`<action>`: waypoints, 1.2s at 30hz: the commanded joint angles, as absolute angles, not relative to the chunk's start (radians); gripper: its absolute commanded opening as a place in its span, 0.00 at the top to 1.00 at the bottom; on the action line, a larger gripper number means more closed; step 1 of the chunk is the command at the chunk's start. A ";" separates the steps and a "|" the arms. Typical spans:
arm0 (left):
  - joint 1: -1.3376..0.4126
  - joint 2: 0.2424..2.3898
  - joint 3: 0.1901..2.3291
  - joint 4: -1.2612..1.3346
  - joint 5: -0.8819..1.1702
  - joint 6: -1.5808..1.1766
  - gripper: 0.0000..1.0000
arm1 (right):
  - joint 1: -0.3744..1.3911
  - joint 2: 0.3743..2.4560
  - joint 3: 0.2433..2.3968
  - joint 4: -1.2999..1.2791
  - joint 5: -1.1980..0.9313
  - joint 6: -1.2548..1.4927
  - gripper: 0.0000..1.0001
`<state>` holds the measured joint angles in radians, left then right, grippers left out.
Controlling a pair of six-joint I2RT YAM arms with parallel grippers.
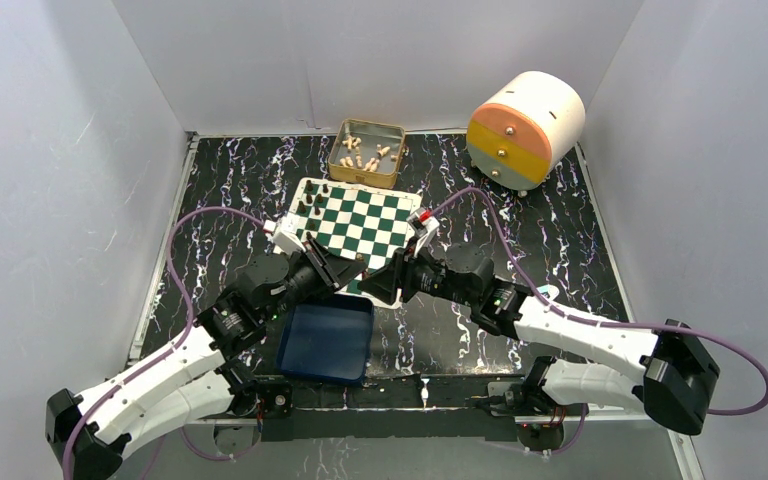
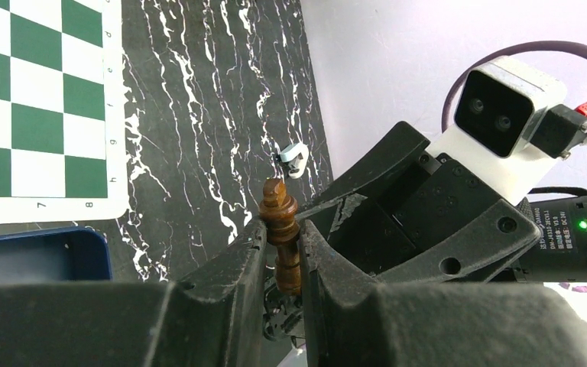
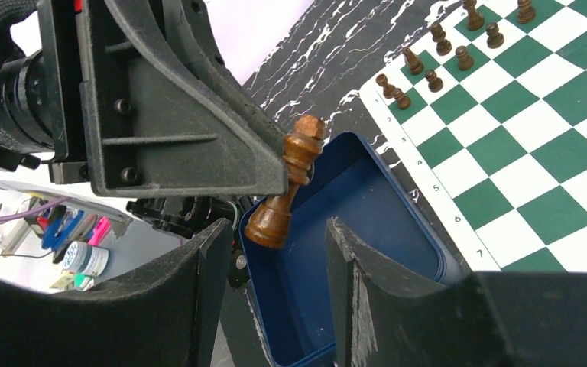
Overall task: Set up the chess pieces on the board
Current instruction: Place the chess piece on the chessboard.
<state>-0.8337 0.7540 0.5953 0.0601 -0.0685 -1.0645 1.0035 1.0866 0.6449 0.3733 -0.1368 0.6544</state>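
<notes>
Over the black marbled table [image 1: 600,250], our left gripper [image 2: 281,237] clamps a dark piece [image 2: 279,218] by the tray [image 3: 367,199], just short of the board [image 1: 360,222]. Our right gripper [image 3: 275,233] gapes around its base. We judge this a handover, so next it should close squarely.

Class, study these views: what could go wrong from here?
1. The left fingers pinch the dark-brown wooden chess piece at a tilt; the open right fingers could close crookedly and knock it loose.
2. If dropped, it would probably land in the blue rectangular tray, not on the green-and-white checkered board.
</notes>
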 commanded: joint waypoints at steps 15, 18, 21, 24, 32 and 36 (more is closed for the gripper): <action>-0.837 0.787 0.663 -0.039 0.000 -0.979 0.56 | 1.008 1.070 0.646 0.488 -0.148 0.383 0.93; -0.837 0.793 0.696 -0.078 0.057 -0.969 0.49 | 1.008 1.024 0.607 0.492 -0.195 0.270 0.93; -0.837 0.804 0.736 -0.107 0.122 -0.967 0.48 | 1.008 0.975 0.573 0.504 -0.245 0.172 0.93; -0.836 0.821 0.793 -0.165 0.174 -0.933 0.48 | 1.008 0.931 0.555 0.502 -0.284 0.100 0.92; -0.837 0.828 0.927 -0.311 0.213 -0.865 0.50 | 1.008 0.882 0.531 0.513 -0.374 0.002 0.93; -0.837 0.840 0.971 -0.379 0.215 -0.835 0.53 | 1.007 0.863 0.511 0.546 -0.382 0.002 0.93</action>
<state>-0.8333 0.8364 0.9108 -0.2817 0.1921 -0.8875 1.0092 0.8948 0.5217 0.4541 -0.3439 0.0467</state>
